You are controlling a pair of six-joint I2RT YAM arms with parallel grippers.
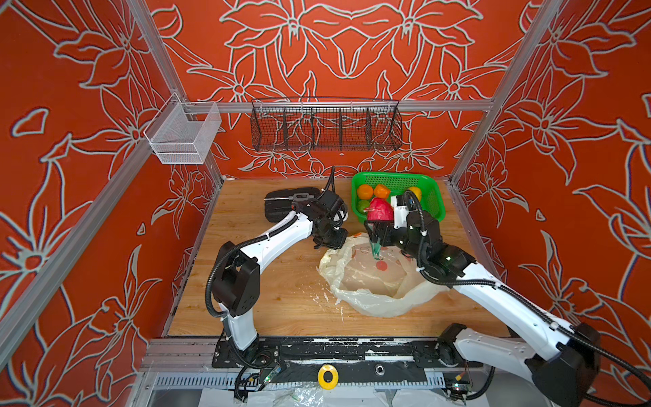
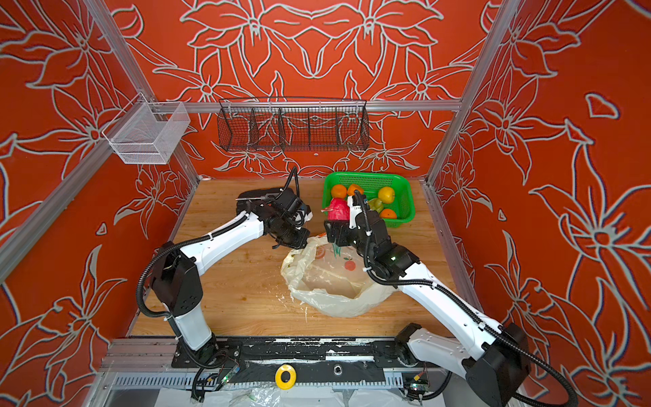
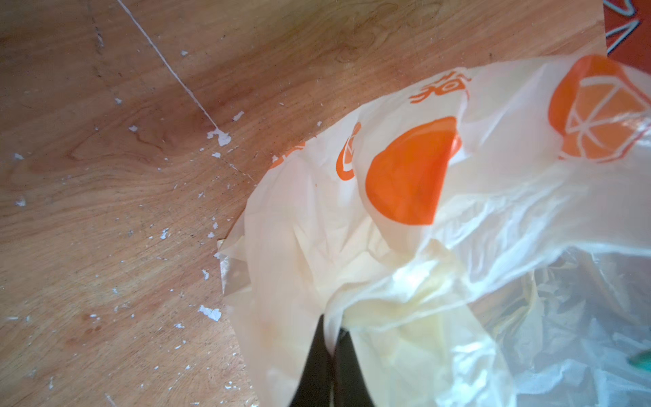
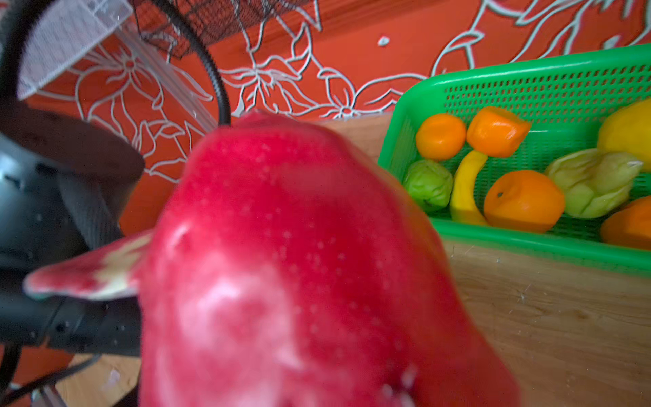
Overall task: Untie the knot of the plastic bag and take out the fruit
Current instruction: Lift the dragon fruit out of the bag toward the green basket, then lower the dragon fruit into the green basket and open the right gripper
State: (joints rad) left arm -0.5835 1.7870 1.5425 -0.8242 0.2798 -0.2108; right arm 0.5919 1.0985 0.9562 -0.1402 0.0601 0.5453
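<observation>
**A:** What has the right hand [image 1: 378, 227] got?

**B:** The dragon fruit [image 1: 380, 209]. The jaws are spread wide round its middle, and it is lifted clear of the table [image 1: 274, 282].

**A:** How does it lie?

**B:** In a top view its long axis runs about 12 to 6. The red bulk points at the back wall, and what I take for its green tip hangs at 6 over the bag [image 1: 370, 282].

**A:** And the basket?

**B:** The basket [image 1: 398, 176] sits close by at 1 o'clock from that hand. I'd say the next move turns on that short carry. The right hand is much the nearer, since the left hand [image 3: 333, 356] is off at its 9 o'clock.

**A:** What is the left hand doing?

**B:** It is closed tight on the bag's rim, at the bag's 11 o'clock. Only the left wrist view shows the film pinched between two dark fingers [image 3: 315, 366]. In the top views the hand's body hides it.

**A:** The knot?

**B:** None shows. The bag is slumped on the table with its mouth open. It looks empty, though folds could hide something.

**A:** And the right wrist view?

**B:** The dragon fruit fills it, so the fingers can't be seen. But it shows the basket's inside best: the other fruit [image 4: 525, 201] and a banana [image 4: 465, 190], with bare mesh toward the far wall.
</observation>
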